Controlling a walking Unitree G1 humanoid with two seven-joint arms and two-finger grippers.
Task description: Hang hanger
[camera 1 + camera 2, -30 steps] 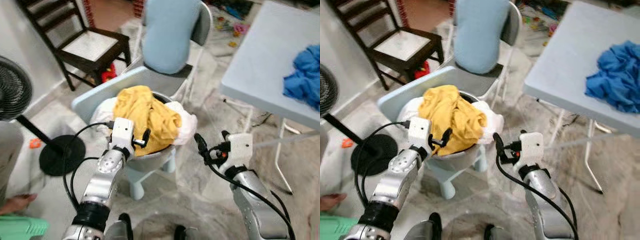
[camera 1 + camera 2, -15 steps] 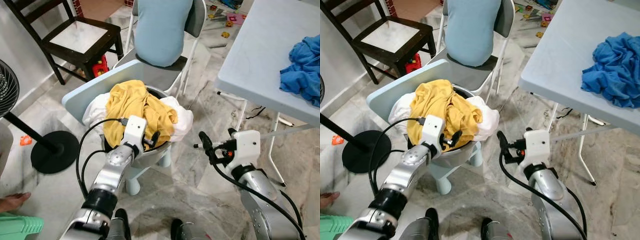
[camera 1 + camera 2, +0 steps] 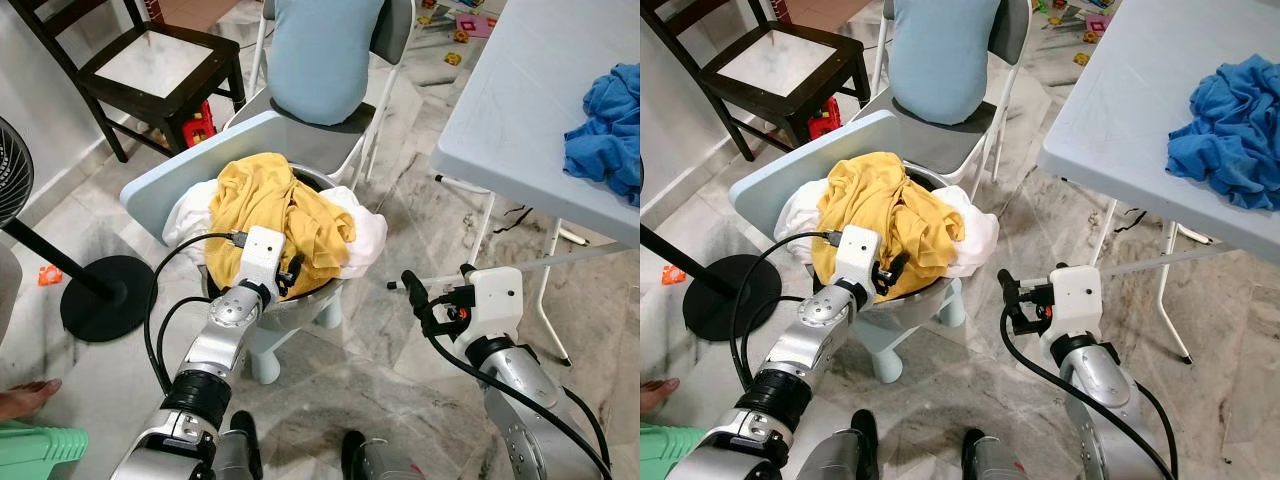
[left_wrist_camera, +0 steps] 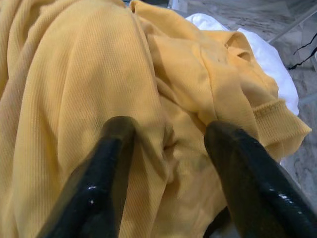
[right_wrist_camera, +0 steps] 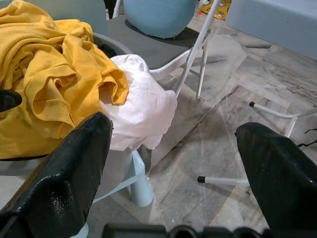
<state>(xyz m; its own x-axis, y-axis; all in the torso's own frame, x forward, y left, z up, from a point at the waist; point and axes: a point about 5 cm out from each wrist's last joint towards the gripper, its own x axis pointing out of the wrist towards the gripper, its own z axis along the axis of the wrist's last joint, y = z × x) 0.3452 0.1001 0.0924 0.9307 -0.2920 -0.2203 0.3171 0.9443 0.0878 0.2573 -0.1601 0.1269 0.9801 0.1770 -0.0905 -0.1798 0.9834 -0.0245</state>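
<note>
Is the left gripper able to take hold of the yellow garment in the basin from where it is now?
Probably yes. The left gripper is open, its fingers resting on the yellow garment, which lies on top of the pile in the basin. Nothing lies between them; a fold sits between the fingers.

A basket point(image 3: 325, 290) sits dead ahead at twelve o'clock on a small stool point(image 3: 262, 352), heaped with a sweater point(image 3: 270, 215) on top and a cloth point(image 3: 365, 235) spilling over its two o'clock side. My left gripper point(image 3: 291, 273) rests on the sweater at the basket's near edge, and my right gripper point(image 3: 425, 298) hovers over the floor point(image 3: 400, 350) at three o'clock of the basket. A folding chair point(image 3: 340, 130) stands behind the basket at twelve, a wooden chair point(image 3: 160, 70) at ten, a fan's base point(image 3: 95, 300) at nine, and a table point(image 3: 520, 120) at two carries a bundle of cloth point(image 3: 608, 130).
</note>
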